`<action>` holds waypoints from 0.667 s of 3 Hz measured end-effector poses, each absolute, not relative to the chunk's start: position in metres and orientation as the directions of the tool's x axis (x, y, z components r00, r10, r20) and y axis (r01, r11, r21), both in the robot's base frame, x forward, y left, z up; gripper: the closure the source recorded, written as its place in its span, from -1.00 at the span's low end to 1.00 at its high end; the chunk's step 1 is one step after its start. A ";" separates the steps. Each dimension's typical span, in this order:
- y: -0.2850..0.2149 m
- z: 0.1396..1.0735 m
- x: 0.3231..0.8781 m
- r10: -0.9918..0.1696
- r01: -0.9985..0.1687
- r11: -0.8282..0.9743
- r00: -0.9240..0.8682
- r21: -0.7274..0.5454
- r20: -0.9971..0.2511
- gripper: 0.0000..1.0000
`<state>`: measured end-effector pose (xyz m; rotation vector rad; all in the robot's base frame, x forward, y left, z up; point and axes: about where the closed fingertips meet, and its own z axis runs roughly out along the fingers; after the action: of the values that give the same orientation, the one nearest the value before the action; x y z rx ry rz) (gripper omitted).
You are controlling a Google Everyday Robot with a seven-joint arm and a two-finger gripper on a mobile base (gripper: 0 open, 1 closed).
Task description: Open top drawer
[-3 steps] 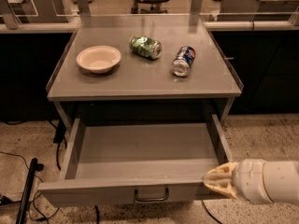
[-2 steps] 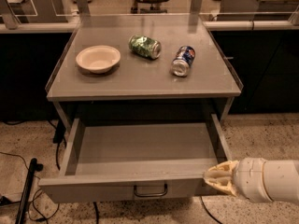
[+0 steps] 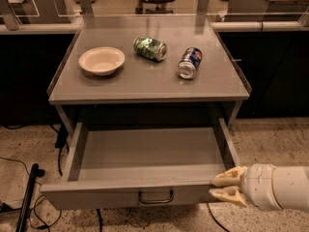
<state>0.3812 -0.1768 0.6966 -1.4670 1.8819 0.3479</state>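
There is one bowl (image 3: 102,60) near the tabletop's left edge, two cans, a green can (image 3: 150,48) and a blue can (image 3: 189,62), one top drawer (image 3: 106,197), and one gripper (image 3: 223,186) at its right end

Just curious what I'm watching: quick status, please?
Claw at front right corner of top drawer. Drawer pulled well out. Bowl, green can, blue can sit on tabletop above.

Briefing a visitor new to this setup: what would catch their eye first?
The top drawer, pulled out and empty, fills the lower half. The cream gripper sits at its front right corner. On the tabletop above are a white bowl, a green can and a blue can.
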 end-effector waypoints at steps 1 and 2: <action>-0.177 0.697 0.381 -0.732 -0.925 0.318 -0.099 -0.209 -0.674 -0.90; -0.177 0.697 0.381 -0.732 -0.925 0.318 -0.099 -0.209 -0.674 -1.00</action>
<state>0.3812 -0.1768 0.6966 -1.4671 1.8819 0.3478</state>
